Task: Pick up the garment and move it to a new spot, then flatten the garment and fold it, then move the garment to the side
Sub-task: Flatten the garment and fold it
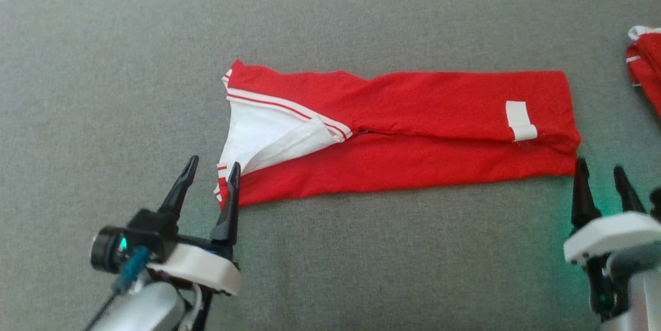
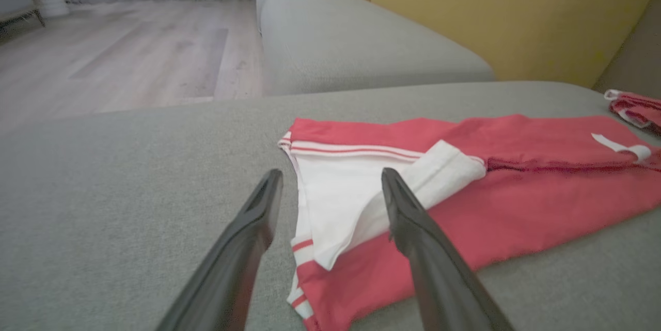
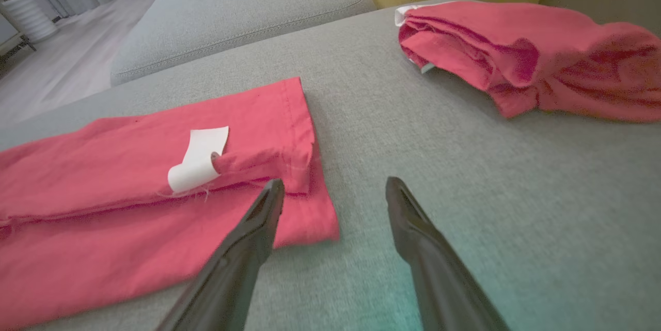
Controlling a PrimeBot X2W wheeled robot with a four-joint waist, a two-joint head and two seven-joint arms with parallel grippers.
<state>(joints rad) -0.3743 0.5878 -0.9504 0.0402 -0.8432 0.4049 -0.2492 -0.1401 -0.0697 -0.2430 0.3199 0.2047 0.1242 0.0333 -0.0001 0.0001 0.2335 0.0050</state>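
— Two grippers and one red knit garment with white striped trim (image 1: 403, 135) to enter. Where is the garment?
— Folded in a long band across the middle of the grey fabric sofa cushion (image 1: 361, 269). White inner panel turned out at its left end, small white rectangular label (image 1: 520, 120) near its right end.
— Left gripper (image 1: 215, 161)?
— Jaws spread, nothing between them. It sits at the garment's near left corner, with one finger over the striped edge (contact cannot be judged).
— Right gripper (image 1: 599, 164)?
— Jaws spread, empty, just beside the garment's near right corner.
— Other stock?
— One crumpled second red garment (image 3: 526, 52), well apart at the cushion's right. Yellow upholstered backrest (image 2: 490, 11) behind, pale wooden floor (image 2: 129, 57) beyond.
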